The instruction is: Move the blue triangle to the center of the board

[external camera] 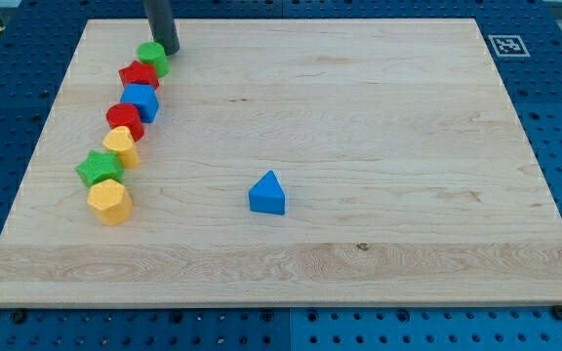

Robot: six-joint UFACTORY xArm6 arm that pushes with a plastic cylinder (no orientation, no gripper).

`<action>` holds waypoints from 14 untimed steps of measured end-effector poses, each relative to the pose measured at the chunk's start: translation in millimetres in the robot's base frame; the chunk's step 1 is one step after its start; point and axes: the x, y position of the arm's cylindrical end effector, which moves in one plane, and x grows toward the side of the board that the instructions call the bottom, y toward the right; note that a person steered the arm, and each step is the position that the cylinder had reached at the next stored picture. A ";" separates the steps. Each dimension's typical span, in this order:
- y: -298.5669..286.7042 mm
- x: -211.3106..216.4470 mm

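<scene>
The blue triangle (267,193) lies on the wooden board (379,117), a little below and left of the board's middle. It stands alone. My tip (169,50) is at the view's top left, right beside the green round block (152,58) at its upper right. The tip is far from the blue triangle, up and to the left of it.
A chain of blocks runs down the board's left side: the green round block, a red star (138,76), a blue block (141,101), a red round block (124,120), a yellow block (122,144), a green star (99,168), a yellow hexagon (109,201). A marker tag (506,45) sits at the top right corner.
</scene>
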 end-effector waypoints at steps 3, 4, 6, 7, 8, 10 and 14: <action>60.9 4.0; 95.2 55.9; 165.9 178.7; 211.7 224.9; 244.6 281.5; 196.4 324.1; 164.6 200.8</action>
